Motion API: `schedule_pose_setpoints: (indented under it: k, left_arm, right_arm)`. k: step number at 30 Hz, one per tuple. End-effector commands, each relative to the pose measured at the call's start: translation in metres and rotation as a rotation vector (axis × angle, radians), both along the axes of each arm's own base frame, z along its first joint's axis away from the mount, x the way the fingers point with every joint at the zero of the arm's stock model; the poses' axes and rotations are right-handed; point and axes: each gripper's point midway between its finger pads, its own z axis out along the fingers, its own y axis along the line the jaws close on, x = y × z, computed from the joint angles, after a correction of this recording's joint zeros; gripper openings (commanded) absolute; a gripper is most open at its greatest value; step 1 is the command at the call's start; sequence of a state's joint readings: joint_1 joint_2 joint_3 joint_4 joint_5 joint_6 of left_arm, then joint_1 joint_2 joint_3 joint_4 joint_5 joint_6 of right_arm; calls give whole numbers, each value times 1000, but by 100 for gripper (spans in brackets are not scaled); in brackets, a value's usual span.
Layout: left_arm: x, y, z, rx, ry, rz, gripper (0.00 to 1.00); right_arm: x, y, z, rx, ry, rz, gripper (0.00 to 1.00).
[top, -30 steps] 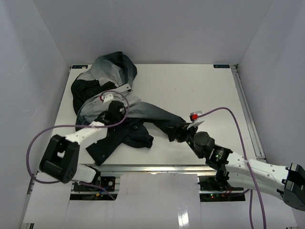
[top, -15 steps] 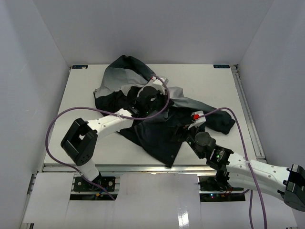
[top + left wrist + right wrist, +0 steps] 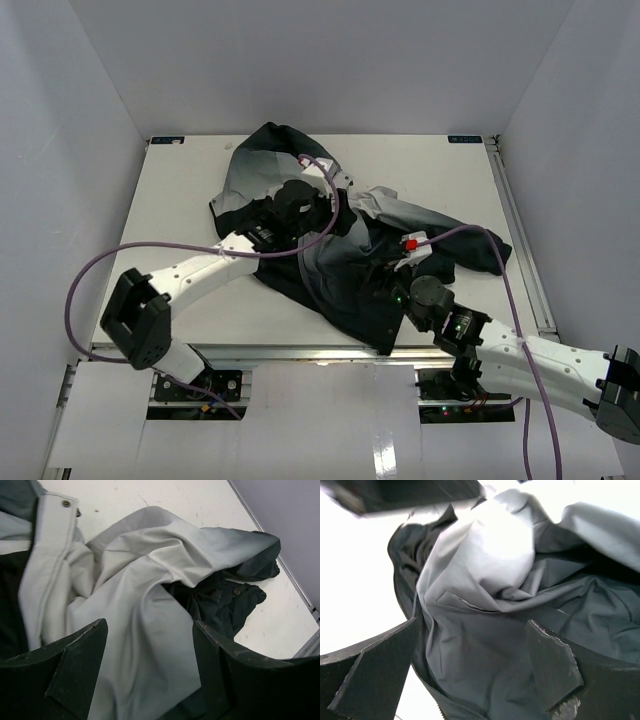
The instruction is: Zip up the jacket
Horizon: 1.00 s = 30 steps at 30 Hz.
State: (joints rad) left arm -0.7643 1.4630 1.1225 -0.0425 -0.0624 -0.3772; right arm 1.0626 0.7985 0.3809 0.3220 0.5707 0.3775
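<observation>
the jacket (image 3: 335, 265) lies crumpled on the table (image 3: 170, 200), spread from the table's centre toward its right side, one dark sleeve end near the table's right edge. my left pincer (image 3: 149, 630) hangs over the table's centre, jaws wide apart and gripping nothing, pale grey folds below them. a light front strip with a snap stud (image 3: 65, 503) shows beyond. my right pincer (image 3: 472, 630) is held well above the table, just right of its centre, jaws likewise spread wide with nothing between them, facing grey cloth that fades to charcoal.
</observation>
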Motion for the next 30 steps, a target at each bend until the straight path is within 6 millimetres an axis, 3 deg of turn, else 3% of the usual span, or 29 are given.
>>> schedule_pose_setpoints:
  k: [1, 2, 5, 10, 11, 15, 17, 20, 24, 30]
  left_arm:
    - [-16, 49, 31, -4, -9, 122, 79]
    - [-19, 61, 31, 9, 7, 156, 79]
    - [-21, 99, 20, 16, 78, 288, 79]
    - [-18, 176, -38, -57, 227, 540, 76]
    - [-19, 181, -46, -83, 245, 548, 75]
    - [-29, 191, -88, -111, 305, 565, 72]
    - [-32, 194, -107, -93, 336, 577, 72]
    - [-34, 202, -135, -66, 381, 606, 72]
    - [-35, 213, -156, -47, 412, 639, 71]
    - [-35, 224, -172, -35, 420, 674, 72]
  right_arm:
    - [-2, 29, 22, -71, -24, 121, 97]
    - [-3, 35, 24, -86, -26, 145, 99]
    - [-4, 52, 31, -125, -3, 198, 90]
    - [-7, 91, 17, -197, 95, 274, 73]
    - [-11, 99, 17, -213, 109, 288, 68]
    - [-20, 122, -22, -330, 183, 305, 61]
    - [-22, 122, -43, -382, 206, 280, 61]
    - [-21, 118, -60, -413, 221, 252, 61]
    - [-17, 117, -78, -465, 239, 226, 60]
    - [-10, 118, -93, -507, 236, 197, 57]
